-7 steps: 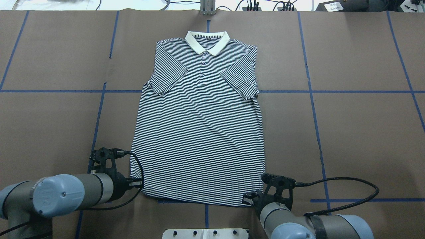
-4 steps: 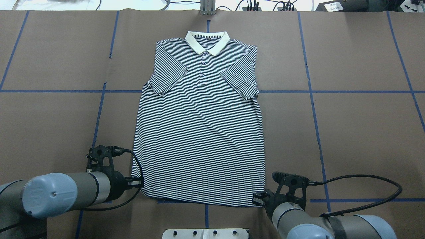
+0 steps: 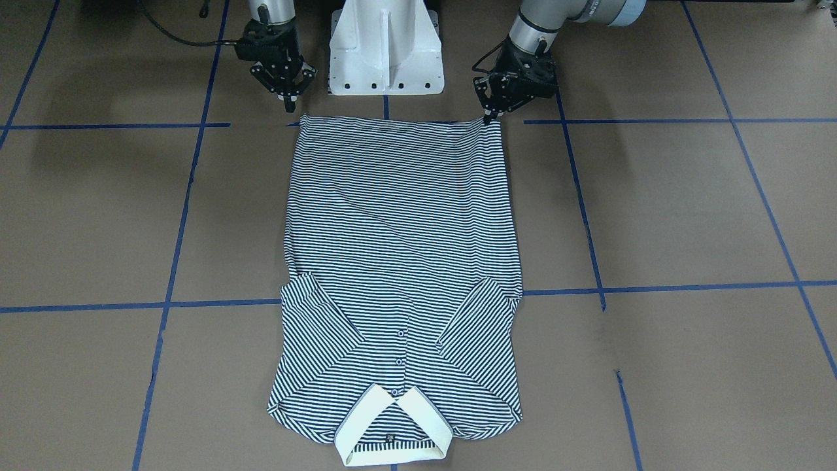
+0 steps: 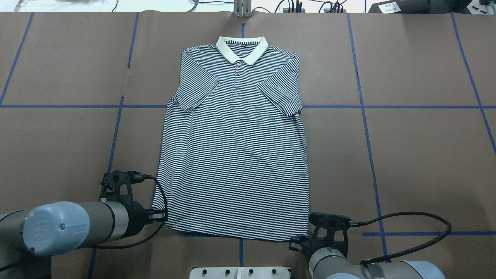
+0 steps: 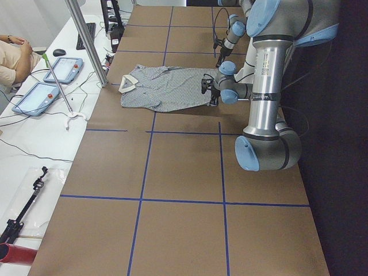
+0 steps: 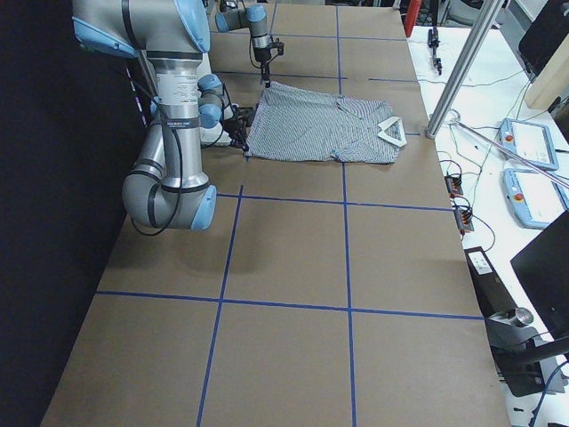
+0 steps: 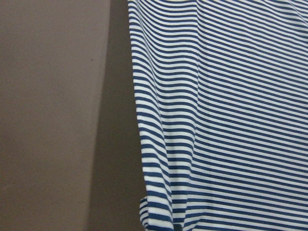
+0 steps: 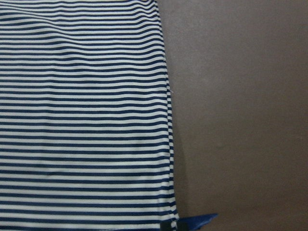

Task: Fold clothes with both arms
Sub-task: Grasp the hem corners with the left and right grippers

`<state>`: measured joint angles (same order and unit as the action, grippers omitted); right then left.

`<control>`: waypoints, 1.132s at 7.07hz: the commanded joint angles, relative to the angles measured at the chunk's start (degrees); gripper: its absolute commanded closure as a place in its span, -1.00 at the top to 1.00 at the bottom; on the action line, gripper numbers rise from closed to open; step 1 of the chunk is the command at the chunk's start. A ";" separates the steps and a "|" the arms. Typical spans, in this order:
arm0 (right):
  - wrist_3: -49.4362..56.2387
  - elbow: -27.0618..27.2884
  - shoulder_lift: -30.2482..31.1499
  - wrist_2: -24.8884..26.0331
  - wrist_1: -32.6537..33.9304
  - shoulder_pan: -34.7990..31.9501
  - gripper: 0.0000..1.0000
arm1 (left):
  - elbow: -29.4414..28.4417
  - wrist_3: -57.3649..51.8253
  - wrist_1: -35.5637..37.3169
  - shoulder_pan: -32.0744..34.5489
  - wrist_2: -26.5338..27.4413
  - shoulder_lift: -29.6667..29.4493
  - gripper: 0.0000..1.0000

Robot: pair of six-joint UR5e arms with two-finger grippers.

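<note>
The striped polo shirt (image 4: 232, 155) lies flat and face up on the brown table, cream collar (image 4: 242, 49) at the far end, both sleeves folded in over the chest. It also shows in the front view (image 3: 399, 216). My left gripper (image 4: 159, 216) sits low at the shirt's near-left hem corner, its tips touching the corner in the front view (image 3: 487, 118); the jaws are shut. My right gripper (image 4: 294, 243) (image 3: 288, 103) is just short of the near-right hem corner, apart from the cloth, jaws a little apart. Both wrist views show the shirt's side edges (image 7: 216, 120) (image 8: 82, 120), no fingers.
The white pedestal base (image 3: 386, 46) stands between the two arms, close behind the hem. Blue tape lines (image 4: 364, 116) grid the brown table cover. A metal post (image 4: 242, 7) stands at the far edge. Operator consoles (image 5: 40, 98) lie beyond the table.
My right gripper swung out to the right, then drew back toward the base and left, ending just below the hem corner. My left gripper stayed at its corner, shifting slightly; the hem edge there barely moved.
</note>
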<state>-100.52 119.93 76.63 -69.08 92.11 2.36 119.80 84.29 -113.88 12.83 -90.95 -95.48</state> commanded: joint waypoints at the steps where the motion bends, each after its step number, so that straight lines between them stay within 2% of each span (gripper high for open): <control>1: 0.06 -1.10 -1.30 0.18 0.00 0.19 -0.29 | -0.18 0.00 0.06 -0.09 -0.10 -0.05 -1.00; 7: 0.41 -3.65 -1.39 0.26 0.00 -1.04 -0.35 | -0.26 0.00 -0.02 -0.18 -0.10 -0.14 -1.00; 8: -0.02 -4.43 -1.48 0.26 0.00 -1.04 -0.86 | -0.27 0.00 -0.02 -0.18 -0.10 -0.14 -1.00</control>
<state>-100.21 116.21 75.22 -68.82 92.11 1.34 119.56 84.29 -113.91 12.66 -91.05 -95.60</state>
